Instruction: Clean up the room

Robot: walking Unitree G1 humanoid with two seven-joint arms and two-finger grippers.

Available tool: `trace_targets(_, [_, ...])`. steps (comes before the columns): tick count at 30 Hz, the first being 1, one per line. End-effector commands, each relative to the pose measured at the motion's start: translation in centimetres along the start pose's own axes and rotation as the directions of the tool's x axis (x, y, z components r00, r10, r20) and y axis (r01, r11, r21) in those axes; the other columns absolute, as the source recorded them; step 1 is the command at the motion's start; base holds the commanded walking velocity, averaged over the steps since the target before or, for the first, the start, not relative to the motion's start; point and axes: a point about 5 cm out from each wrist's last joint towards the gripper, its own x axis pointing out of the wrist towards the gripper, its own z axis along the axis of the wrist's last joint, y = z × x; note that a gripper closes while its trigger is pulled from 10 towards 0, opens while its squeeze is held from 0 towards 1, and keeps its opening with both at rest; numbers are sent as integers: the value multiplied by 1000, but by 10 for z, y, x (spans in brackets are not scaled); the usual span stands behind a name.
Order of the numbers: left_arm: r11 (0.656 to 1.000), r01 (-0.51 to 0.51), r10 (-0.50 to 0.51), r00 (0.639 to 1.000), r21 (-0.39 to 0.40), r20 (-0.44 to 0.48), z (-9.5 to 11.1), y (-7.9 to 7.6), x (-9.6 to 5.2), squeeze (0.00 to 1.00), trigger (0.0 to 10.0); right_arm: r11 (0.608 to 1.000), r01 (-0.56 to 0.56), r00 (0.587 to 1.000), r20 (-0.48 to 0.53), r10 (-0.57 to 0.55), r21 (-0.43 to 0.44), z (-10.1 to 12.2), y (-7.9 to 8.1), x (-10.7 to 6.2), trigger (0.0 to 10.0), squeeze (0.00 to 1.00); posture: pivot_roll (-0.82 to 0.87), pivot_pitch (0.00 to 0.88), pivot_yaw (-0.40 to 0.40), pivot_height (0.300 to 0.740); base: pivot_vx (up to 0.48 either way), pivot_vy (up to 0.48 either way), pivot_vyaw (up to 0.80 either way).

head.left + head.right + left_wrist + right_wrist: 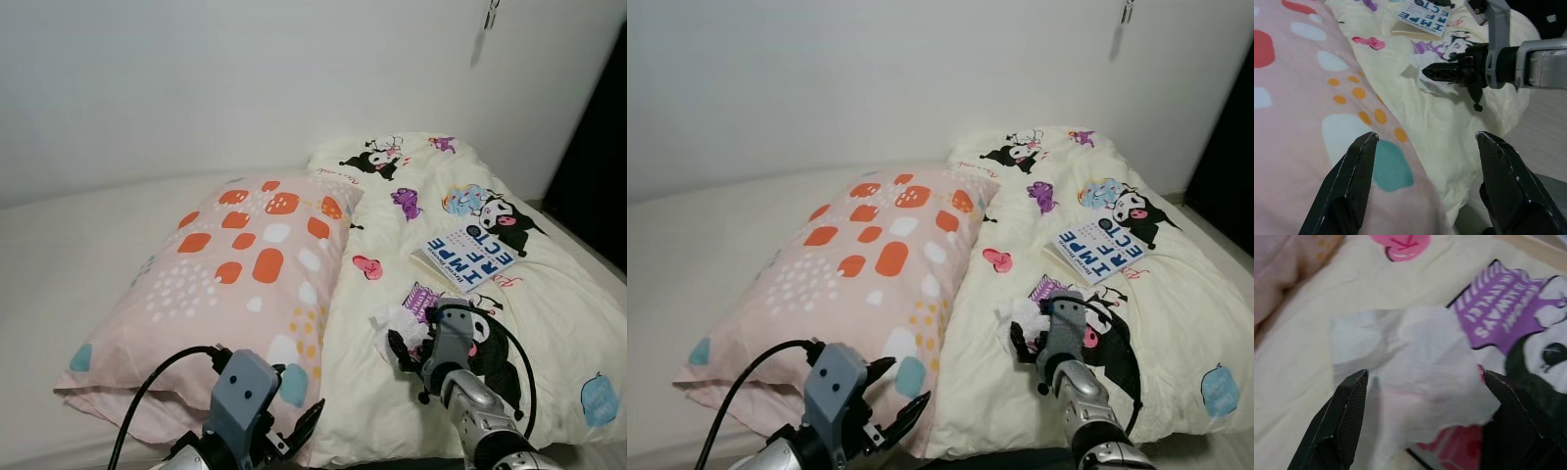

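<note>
A crumpled white tissue point(400, 320) lies on the cream cartoon-print duvet point(549, 313), just right of the pillow. My right gripper point(1424, 377) is open right over it, one black finger point(1347, 426) on each side of the tissue point(1415, 372), not pinching it. From the left wrist view that gripper point(1449, 73) points into the tissue point(1422, 83). My left gripper point(1426, 137) is open and holds nothing, low over the near corner of the pink pillow point(245, 284) with orange spots.
A blue and white book point(468, 257) lies on the duvet beyond the tissue. The white bed sheet point(59, 255) stretches left of the pillow. A white wall backs the bed, and a dark gap point(598, 147) stands at the right.
</note>
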Motion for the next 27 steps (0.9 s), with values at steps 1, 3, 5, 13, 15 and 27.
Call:
trace_targets(1, [1000, -9, 9, 1000, -2, -12, 1, 1, -3, 0, 10000, 998, -25, 999, -42, 27, 63, -11, 6, -1, 10000, 0, 245, 336, 53, 587, 0, 0, 0])
trace_targets(3, [1000, -11, 11, 1000, -3, -16, 2, 2, -3, 0, 10000, 996, -40, 999, -33, 43, 81, -9, 8, 0, 10000, 0, 245, 336, 53, 587, 0, 0, 0])
trace_targets(5, [1000, -12, 12, 1000, -3, -18, 2, 2, -4, 0, 10000, 995, -55, 998, -28, 57, 88, -8, 10, 1, 10000, 0, 242, 331, 56, 587, 0, 0, 0])
trace_targets(13, [1000, -10, 10, 1000, 1, -27, 2, 2, -3, 0, 10000, 991, -93, 995, -37, 97, 101, -9, 16, 3, 8157, 0, 243, 331, 55, 587, 0, 0, 0])
trace_targets(15, [1000, -12, 12, 1000, 2, -28, 2, 2, -3, 0, 10000, 990, -97, 994, -38, 101, 102, -9, 17, 3, 4196, 0, 243, 331, 55, 587, 0, 0, 0])
trace_targets(27, [1000, -19, 19, 999, 6, -32, 2, 4, -2, 0, 10000, 988, -109, 993, -37, 114, 107, -9, 18, 3, 0, 0, 239, 332, 54, 587, 0, 0, 0])
